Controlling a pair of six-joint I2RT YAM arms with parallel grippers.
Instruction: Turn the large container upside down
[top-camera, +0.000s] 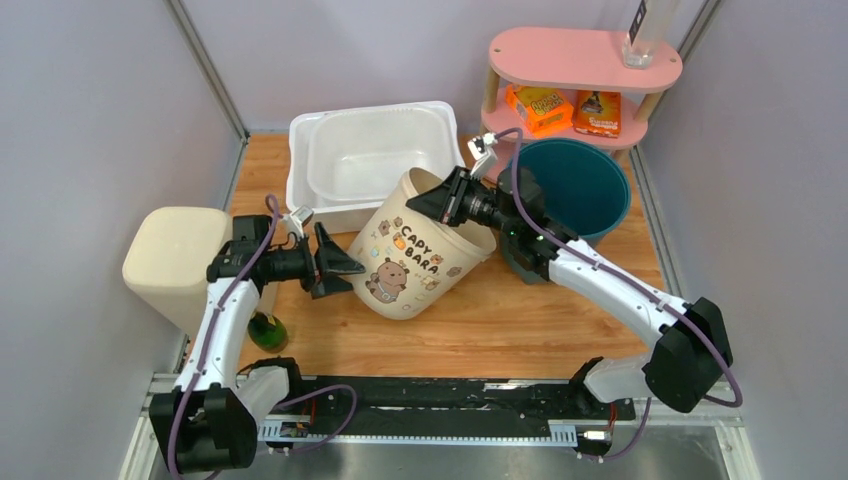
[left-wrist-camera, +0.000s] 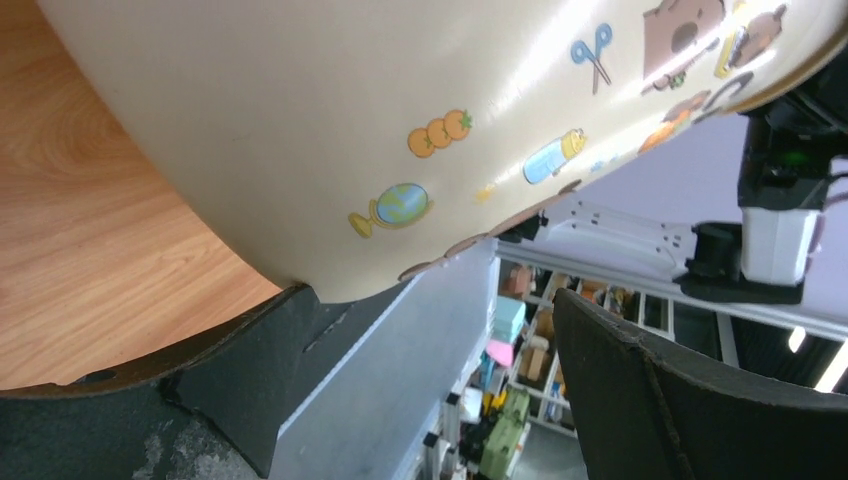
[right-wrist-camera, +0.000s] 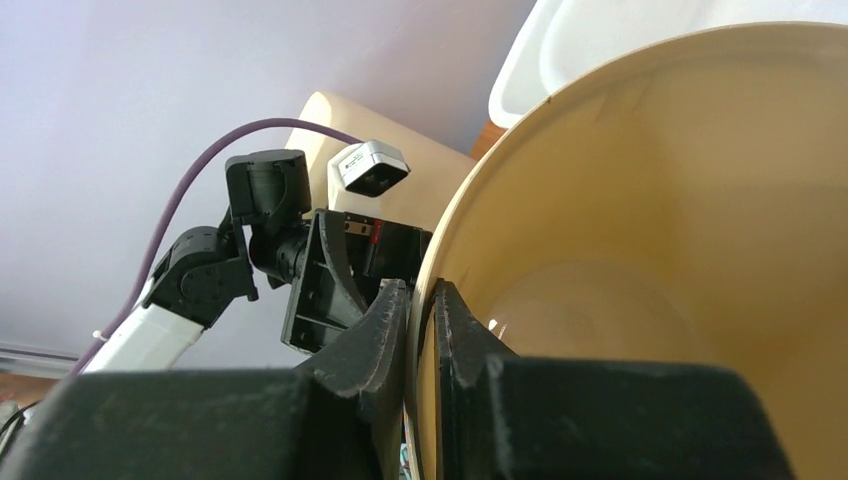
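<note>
Tilted cream capybara-print plastic container (top-camera: 425, 255) leans on the wooden worktop (top-camera: 540, 320), just in front of the white plastic tub (top-camera: 370, 150). Right tool (right-wrist-camera: 421, 303) pinches its rim. Left tool (top-camera: 345, 272) is spread wide at its base, possibly touching.

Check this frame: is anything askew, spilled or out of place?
Only the cream capybara bin is askew: it is tilted well off upright, its rim pinched by the right gripper. That suits the flipping task. Nothing looks spilled or damaged.
</note>
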